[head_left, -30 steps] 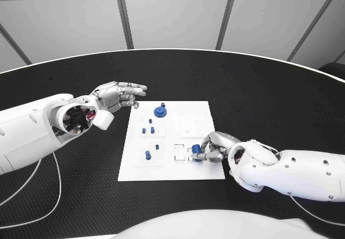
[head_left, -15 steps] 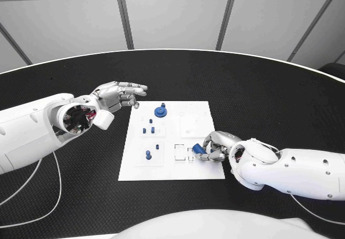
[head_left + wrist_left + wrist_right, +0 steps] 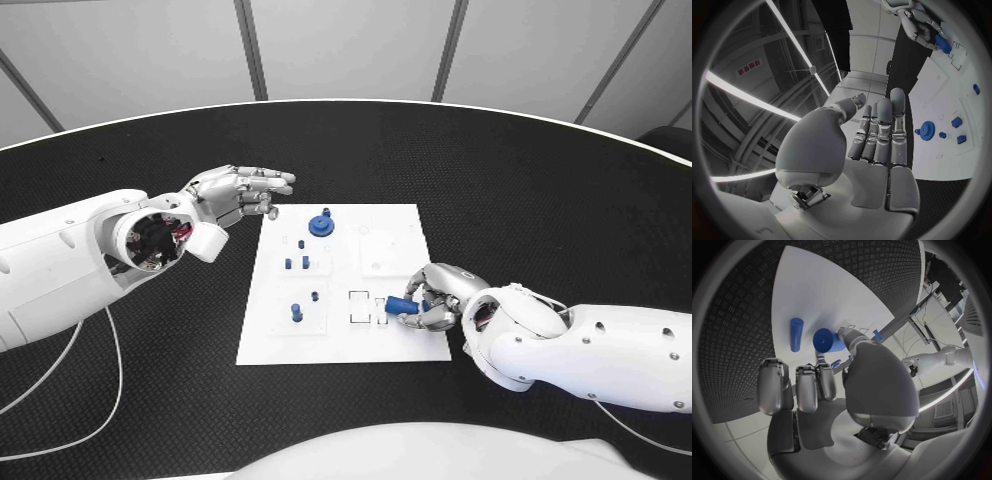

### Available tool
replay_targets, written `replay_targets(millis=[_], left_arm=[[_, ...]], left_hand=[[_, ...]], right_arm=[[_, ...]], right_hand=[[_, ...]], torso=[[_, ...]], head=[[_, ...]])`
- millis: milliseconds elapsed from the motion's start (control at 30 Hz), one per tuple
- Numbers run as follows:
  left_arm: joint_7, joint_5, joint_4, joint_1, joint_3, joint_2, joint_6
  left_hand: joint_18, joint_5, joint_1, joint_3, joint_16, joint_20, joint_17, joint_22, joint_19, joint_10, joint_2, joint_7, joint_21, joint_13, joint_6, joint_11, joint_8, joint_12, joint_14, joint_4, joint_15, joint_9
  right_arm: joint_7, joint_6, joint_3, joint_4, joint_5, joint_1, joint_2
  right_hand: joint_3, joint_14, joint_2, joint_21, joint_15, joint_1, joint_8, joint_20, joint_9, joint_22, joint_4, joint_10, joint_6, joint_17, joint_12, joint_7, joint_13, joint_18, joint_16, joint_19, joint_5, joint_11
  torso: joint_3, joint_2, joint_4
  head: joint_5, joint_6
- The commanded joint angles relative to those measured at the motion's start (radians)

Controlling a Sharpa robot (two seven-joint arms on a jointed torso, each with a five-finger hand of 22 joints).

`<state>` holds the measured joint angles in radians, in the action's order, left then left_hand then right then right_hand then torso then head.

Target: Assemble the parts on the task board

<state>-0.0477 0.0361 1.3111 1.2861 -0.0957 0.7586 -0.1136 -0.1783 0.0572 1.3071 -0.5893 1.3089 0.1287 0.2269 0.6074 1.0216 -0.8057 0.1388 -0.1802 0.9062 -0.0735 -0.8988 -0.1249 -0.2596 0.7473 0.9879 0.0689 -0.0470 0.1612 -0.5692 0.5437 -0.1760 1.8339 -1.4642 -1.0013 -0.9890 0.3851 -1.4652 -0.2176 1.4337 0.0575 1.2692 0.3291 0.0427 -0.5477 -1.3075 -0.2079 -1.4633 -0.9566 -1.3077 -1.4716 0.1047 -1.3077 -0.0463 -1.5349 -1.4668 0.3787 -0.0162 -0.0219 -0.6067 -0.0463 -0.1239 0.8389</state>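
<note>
You had the right hand (image 3: 437, 297) pinching a short blue cylinder (image 3: 400, 306) between thumb and fingers, held just above the task board (image 3: 389, 225) near its 5 o'clock corner, beside the small rectangular slots there. In the right wrist view that cylinder (image 3: 827, 340) sat at the fingertips, with a second, slimmer blue pin (image 3: 796, 334) lying flat on the white plate just beside it.

Your left hand (image 3: 234, 192) hovered off the board's 10 o'clock corner, fingers extended and slightly apart, holding nothing.

Judging by how things lay, the job was partly done. A blue gear (image 3: 322, 224) stood on its post toward 12 o'clock, a few small blue pegs (image 3: 296, 262) stood in the block at about 9 o'clock, and another peg (image 3: 296, 312) stood at about 7 o'clock. The piece in your right hand was not yet seated, and the loose pin beside it looked unplaced too. Whether the raised white block at about 2 o'clock needed anything, I could not tell.
</note>
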Motion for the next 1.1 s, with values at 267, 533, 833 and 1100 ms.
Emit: replay_targets(millis=[267,533,833,1100], left_arm=[[0.001,0.0,-0.002,0.0,0.0,-0.002,-0.002],[0.001,0.0,-0.002,0.0,0.0,-0.004,-0.003],[0.002,0.0,-0.003,0.0,0.0,-0.007,-0.004],[0.003,0.0,-0.002,0.0,0.0,-0.008,-0.003]], left_hand=[[-0.007,-0.002,-0.007,-0.001,-0.002,0.007,0.0,-0.001,0.002,0.005,-0.004,-0.006,-0.006,-0.001,0.003,0.001,0.004,-0.004,-0.003,-0.006,-0.002,0.001],[-0.007,-0.002,-0.008,0.0,-0.002,0.008,0.0,-0.002,0.002,0.006,-0.004,-0.005,-0.008,-0.001,0.003,0.001,0.005,-0.004,-0.003,-0.008,-0.003,0.001],[-0.007,-0.002,-0.008,0.0,-0.002,0.008,0.0,-0.002,0.002,0.006,-0.004,-0.005,-0.008,-0.001,0.003,0.001,0.005,-0.004,-0.003,-0.008,-0.003,0.001],[-0.007,-0.002,-0.008,0.0,-0.002,0.008,0.0,-0.002,0.002,0.006,-0.004,-0.005,-0.008,-0.001,0.003,0.001,0.005,-0.004,-0.003,-0.008,-0.003,0.001]], right_arm=[[0.012,0.061,0.002,0.055,0.0,0.0,-0.026],[0.018,0.059,0.003,0.065,0.0,0.0,-0.018],[0.024,0.072,0.006,0.043,0.0,-0.001,0.036],[0.026,0.042,0.014,0.001,0.0,-0.001,0.085]], right_hand=[[0.022,-0.094,0.004,0.007,0.001,-0.021,0.009,0.001,-0.006,-0.198,0.001,-0.04,-0.023,-0.206,-0.005,-0.014,-0.178,0.018,-0.008,-0.073,0.014,0.005],[0.03,-0.094,0.0,0.008,0.002,-0.043,0.012,-0.001,-0.009,-0.199,-0.005,-0.042,-0.027,-0.207,-0.008,-0.015,-0.18,0.018,-0.008,-0.074,0.015,0.006],[0.041,-0.094,0.003,0.01,0.004,-0.082,0.018,-0.003,-0.016,-0.2,-0.021,-0.045,-0.032,-0.207,-0.009,-0.019,-0.182,0.018,-0.009,-0.074,0.014,0.009],[0.046,-0.095,0.021,0.015,0.013,-0.159,0.045,-0.009,-0.036,-0.204,-0.06,-0.051,-0.06,-0.21,-0.012,-0.033,-0.187,0.019,-0.01,-0.076,-0.03,0.02]], torso=[[0.0005,0.0,-0.0004],[-0.0011,0.0,-0.0015],[-0.0014,-0.002,-0.0035],[-0.0027,-0.003,-0.0056]], head=[[-0.003,-0.006],[-0.004,-0.005],[-0.003,-0.007],[-0.001,-0.006]])
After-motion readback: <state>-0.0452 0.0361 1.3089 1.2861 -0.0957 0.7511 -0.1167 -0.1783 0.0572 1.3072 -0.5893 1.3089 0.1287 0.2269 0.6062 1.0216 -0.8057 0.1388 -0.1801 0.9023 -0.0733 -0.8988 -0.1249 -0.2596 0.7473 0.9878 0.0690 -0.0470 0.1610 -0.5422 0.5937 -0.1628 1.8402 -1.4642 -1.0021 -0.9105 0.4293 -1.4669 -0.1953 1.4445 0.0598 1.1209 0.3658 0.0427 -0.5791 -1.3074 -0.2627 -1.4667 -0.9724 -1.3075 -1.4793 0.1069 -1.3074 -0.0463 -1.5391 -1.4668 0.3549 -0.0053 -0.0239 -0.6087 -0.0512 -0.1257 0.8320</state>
